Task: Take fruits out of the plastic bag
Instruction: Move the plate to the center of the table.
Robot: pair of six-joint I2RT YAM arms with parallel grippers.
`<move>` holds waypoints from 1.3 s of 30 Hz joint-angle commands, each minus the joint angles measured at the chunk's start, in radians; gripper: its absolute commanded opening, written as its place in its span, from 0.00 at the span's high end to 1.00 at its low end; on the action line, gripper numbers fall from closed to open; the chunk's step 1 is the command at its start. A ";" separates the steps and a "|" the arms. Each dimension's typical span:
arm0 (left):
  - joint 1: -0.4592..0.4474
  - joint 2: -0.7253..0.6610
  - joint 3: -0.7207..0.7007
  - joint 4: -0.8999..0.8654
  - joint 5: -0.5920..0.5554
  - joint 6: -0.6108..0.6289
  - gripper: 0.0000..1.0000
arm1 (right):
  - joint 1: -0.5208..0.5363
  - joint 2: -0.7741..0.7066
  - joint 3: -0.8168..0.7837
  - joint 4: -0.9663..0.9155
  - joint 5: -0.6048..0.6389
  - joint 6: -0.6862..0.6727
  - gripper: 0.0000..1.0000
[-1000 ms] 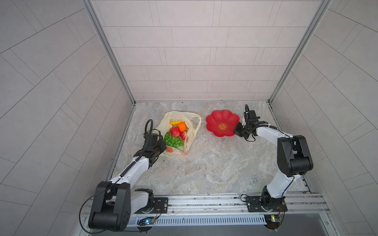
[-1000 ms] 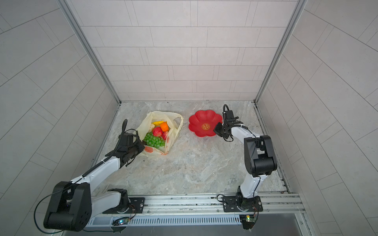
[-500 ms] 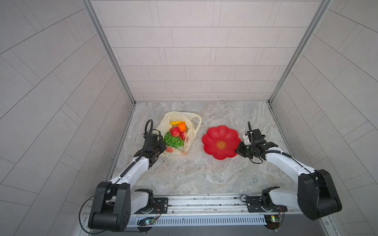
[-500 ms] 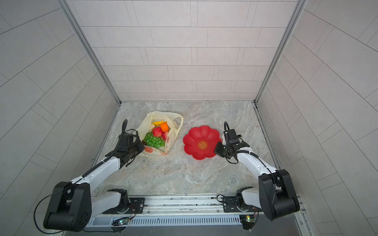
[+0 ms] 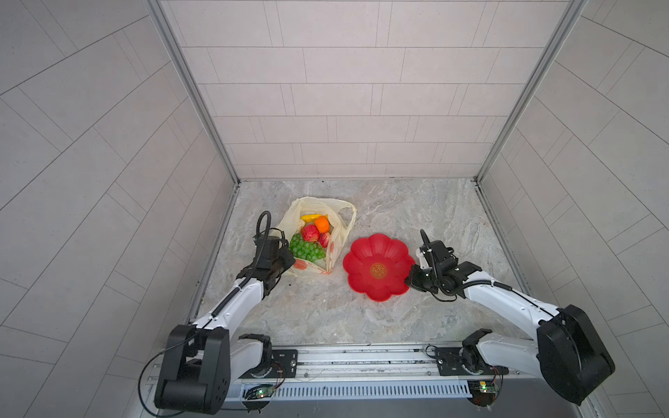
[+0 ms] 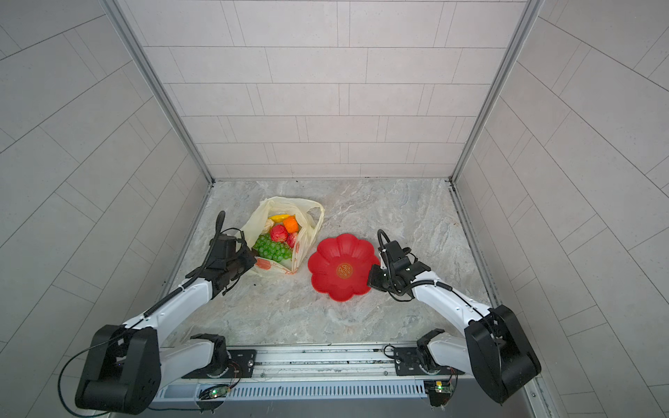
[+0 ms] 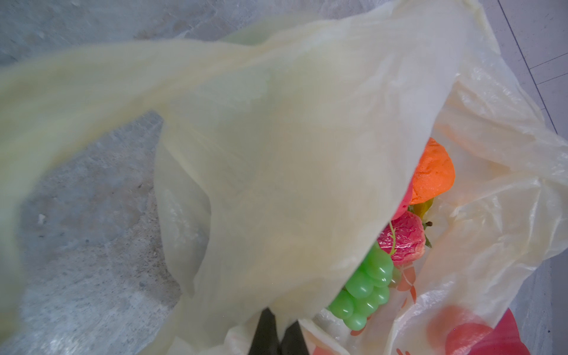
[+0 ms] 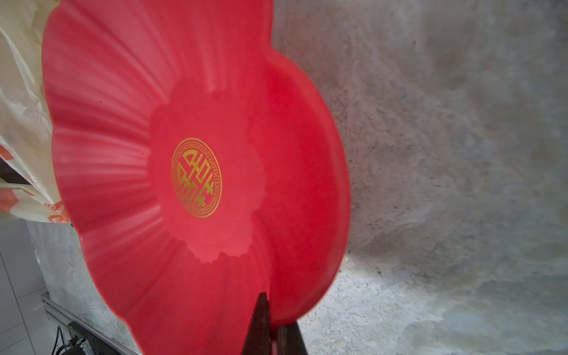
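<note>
Nearest the front edge of the worktop (image 5: 362,325), the right gripper (image 5: 412,280) is clamped on the right rim of the red flower-shaped dish (image 5: 362,258), which lies around the worktop's middle. Slightly further back, by the left edge, the left gripper (image 5: 286,263) is closed on the thin near wall of the plastic bag (image 5: 339,237). The bag stands open just left of the dish, and the fruits (image 6: 278,235) are inside it: green grape bunch (image 5: 307,249) nearest, then a red piece (image 5: 310,232), an orange (image 5: 322,224) and the yellow banana (image 5: 307,218) farthest back
</note>
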 commanded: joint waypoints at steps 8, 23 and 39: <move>-0.020 -0.030 -0.009 -0.006 -0.017 0.012 0.96 | 0.012 -0.035 0.017 -0.076 0.106 -0.005 0.73; -0.066 -0.115 -0.042 -0.154 -0.016 -0.025 0.96 | 0.170 -0.138 0.298 -0.249 0.354 -0.130 0.44; -0.089 -0.200 -0.095 -0.151 -0.041 0.083 0.96 | 0.474 0.603 1.031 -0.286 0.371 -0.328 0.55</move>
